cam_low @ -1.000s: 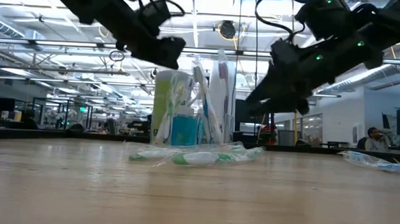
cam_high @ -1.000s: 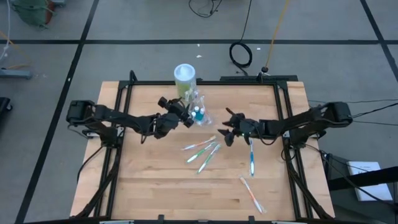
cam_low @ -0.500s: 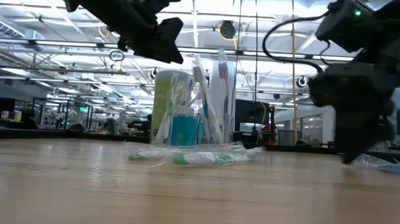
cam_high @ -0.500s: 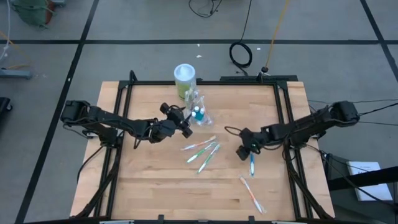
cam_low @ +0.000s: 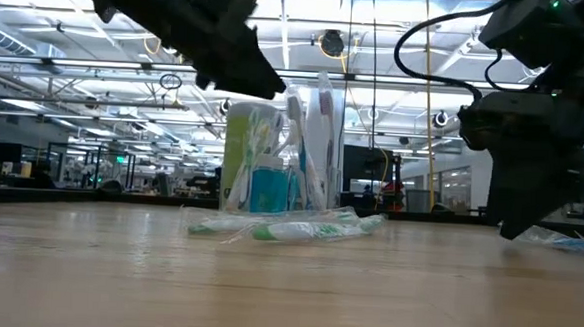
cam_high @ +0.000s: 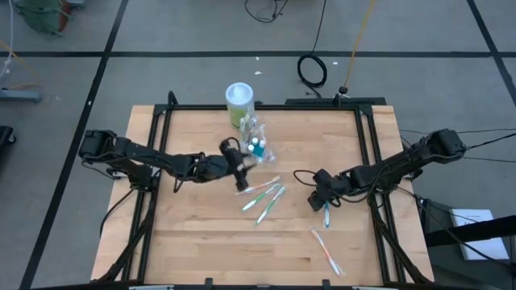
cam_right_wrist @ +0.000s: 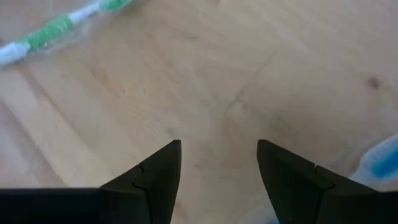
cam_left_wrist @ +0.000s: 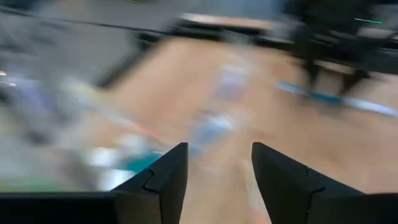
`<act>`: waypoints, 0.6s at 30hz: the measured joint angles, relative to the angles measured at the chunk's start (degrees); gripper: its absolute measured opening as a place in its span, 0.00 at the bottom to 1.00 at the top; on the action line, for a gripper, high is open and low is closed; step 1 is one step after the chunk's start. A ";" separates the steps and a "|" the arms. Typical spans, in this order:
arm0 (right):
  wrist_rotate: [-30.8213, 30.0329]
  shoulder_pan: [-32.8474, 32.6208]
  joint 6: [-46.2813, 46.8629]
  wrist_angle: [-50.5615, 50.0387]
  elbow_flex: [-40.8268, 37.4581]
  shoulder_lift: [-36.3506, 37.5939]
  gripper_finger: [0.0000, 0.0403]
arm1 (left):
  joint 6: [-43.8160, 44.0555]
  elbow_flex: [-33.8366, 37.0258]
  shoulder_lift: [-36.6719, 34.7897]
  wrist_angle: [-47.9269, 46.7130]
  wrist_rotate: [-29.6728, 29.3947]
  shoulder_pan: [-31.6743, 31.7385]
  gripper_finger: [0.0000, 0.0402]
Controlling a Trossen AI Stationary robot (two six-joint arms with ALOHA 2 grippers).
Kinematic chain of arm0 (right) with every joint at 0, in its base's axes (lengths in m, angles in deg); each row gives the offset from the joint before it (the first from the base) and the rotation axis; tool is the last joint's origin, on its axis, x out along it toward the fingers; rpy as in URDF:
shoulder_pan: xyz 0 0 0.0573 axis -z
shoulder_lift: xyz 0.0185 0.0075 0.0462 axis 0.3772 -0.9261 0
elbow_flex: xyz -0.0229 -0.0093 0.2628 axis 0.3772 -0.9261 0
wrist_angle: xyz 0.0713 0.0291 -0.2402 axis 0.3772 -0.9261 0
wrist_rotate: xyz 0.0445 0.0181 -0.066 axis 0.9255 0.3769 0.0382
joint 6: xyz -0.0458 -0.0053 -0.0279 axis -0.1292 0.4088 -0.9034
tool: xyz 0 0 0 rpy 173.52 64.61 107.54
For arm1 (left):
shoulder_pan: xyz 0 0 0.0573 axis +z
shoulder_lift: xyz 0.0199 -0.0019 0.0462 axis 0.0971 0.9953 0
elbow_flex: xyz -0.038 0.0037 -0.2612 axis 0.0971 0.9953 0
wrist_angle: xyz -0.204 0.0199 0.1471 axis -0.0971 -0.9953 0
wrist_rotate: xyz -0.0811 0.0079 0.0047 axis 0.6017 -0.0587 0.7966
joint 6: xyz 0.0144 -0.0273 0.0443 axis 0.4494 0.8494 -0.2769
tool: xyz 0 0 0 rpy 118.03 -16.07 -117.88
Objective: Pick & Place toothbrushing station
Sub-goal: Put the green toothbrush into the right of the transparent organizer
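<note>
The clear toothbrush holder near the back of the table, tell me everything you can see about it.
The clear holder is a small see-through, colourless plastic cup standing upright on the wooden table, right beside the taller green canister with a white lid. In the low view, brushes stick up out of it and a blue item sits low inside. Wrapped toothbrushes lie on the table just in front. The left gripper, fingers open, hangs close beside it without touching it.

green canister [cam_high: 240,103] behind, toothbrushes [cam_high: 262,196] in front
</note>
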 joint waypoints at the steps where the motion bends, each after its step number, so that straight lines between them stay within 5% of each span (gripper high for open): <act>1: -0.44 0.02 -0.40 0.00 0.00 0.00 0.50 | 0.51 0.02 0.00 -0.64 3.96 -0.08 0.45; 5: -1.89 0.00 -2.96 0.06 0.00 0.00 0.50 | 3.21 0.02 0.01 -6.14 15.20 -0.54 0.42; 12: -12.71 0.17 -7.59 2.27 -0.02 -0.04 0.50 | 7.55 0.04 4.32 -9.91 14.53 -2.03 0.37; 18: -15.17 0.93 -15.50 9.95 -0.02 -0.02 0.50 | 6.56 0.03 11.29 -5.22 25.53 -2.03 0.37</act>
